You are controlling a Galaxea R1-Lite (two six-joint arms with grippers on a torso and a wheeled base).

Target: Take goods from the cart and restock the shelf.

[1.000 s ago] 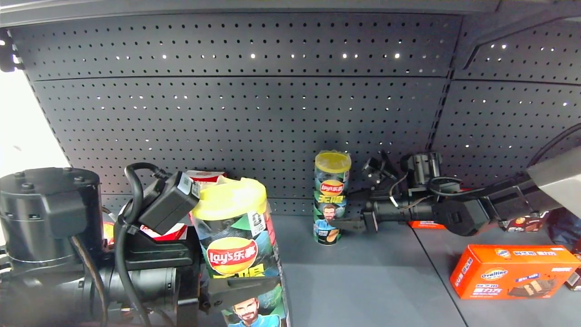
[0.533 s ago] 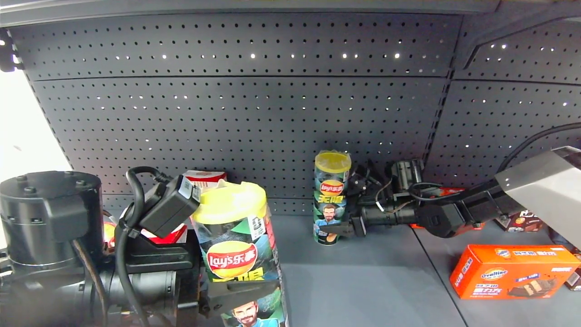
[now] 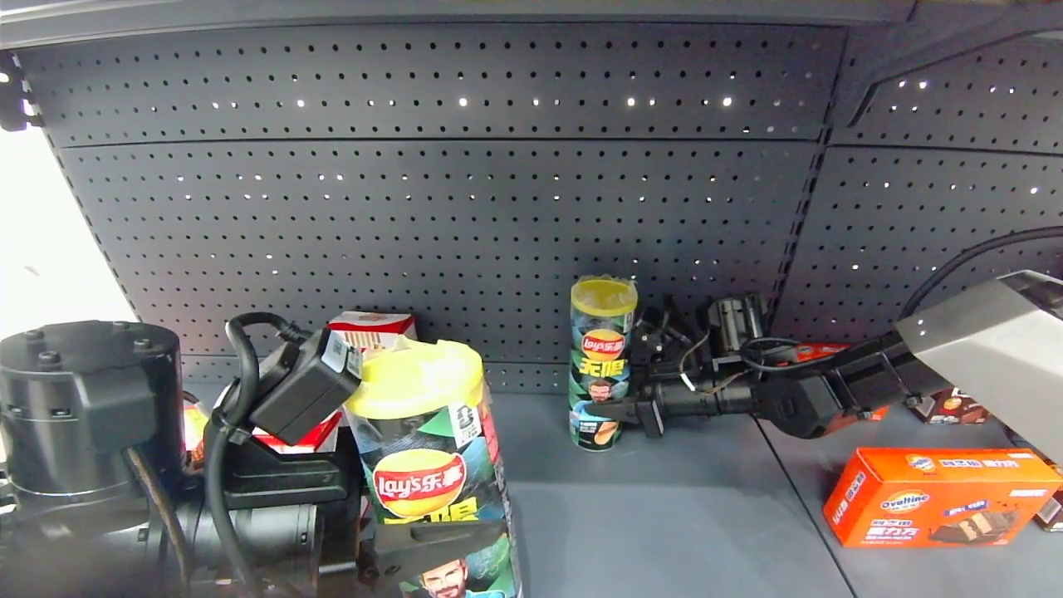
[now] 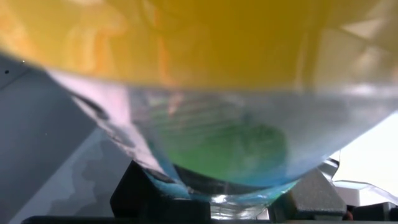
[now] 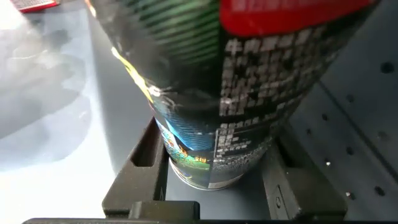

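On the shelf (image 3: 664,515), close to the back panel (image 3: 432,216), one chip can (image 3: 601,357) stands upright, apparently placed, with the right gripper (image 3: 604,410) clamped around its base. The left gripper (image 3: 436,544) grips a second can (image 3: 419,440), not yet shelved.

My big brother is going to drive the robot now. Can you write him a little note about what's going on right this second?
Left gripper: shut on the near chip can, held upright at the shelf's front left.
Right gripper: shut on the far chip can, upright at the back of the shelf, close to the pegboard.
Done: both cans are up at shelf level.
Left: let go of the far chip can, then probably stand the near chip can beside it and release.
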